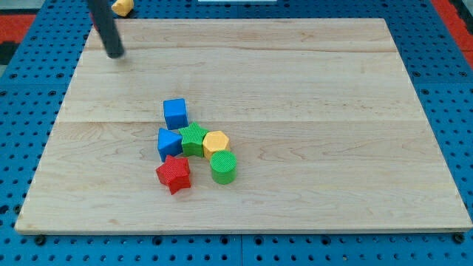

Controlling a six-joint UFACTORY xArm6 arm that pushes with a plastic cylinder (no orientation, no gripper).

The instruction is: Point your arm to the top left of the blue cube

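The blue cube (175, 113) sits on the wooden board (310, 96), left of the middle. My tip (115, 55) is at the board's upper left, well up and to the left of the blue cube, apart from every block. The rod rises from there out of the view's top.
Just below the cube lies a cluster: a blue triangular block (168, 142), a green star-like block (194, 139), a yellow hexagonal block (216, 142), a green cylinder (222, 167) and a red star (174, 174). A yellow block (123, 7) lies off the board at the view's top left.
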